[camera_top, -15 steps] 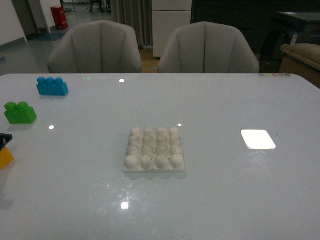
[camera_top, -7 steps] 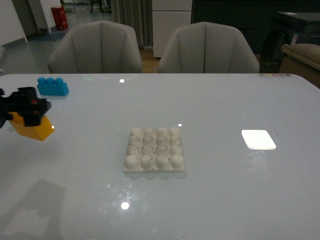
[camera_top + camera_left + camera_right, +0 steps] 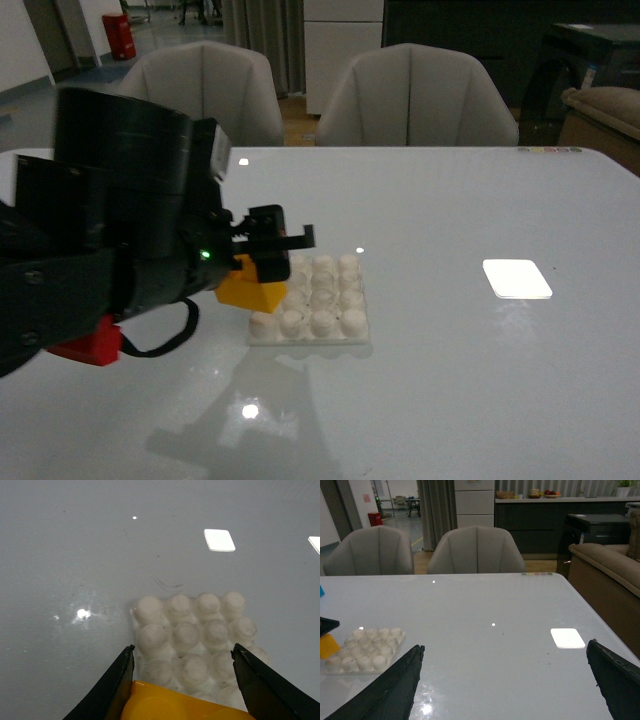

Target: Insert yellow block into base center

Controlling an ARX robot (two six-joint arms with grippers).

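Observation:
My left gripper [image 3: 268,262] is shut on the yellow block [image 3: 250,286] and holds it just above the left edge of the white studded base [image 3: 322,310]. In the left wrist view the yellow block [image 3: 175,705] sits between the black fingers [image 3: 112,687], with the base [image 3: 195,635] right beyond it. The right wrist view shows the base [image 3: 365,647] at far left with the yellow block [image 3: 327,645] beside it. My right gripper [image 3: 505,680] is open and empty over bare table, well to the right of the base.
The left arm's black bulk [image 3: 110,260] fills the left of the front view and hides the table behind it. A white rectangle [image 3: 516,278] of reflected ceiling light shows on the right of the table. Two grey chairs [image 3: 415,95] stand behind the far edge.
My left arm has swung from the table's left edge rightward to the base, carrying the yellow block. It now hides the blue and green bricks. The base has not moved.

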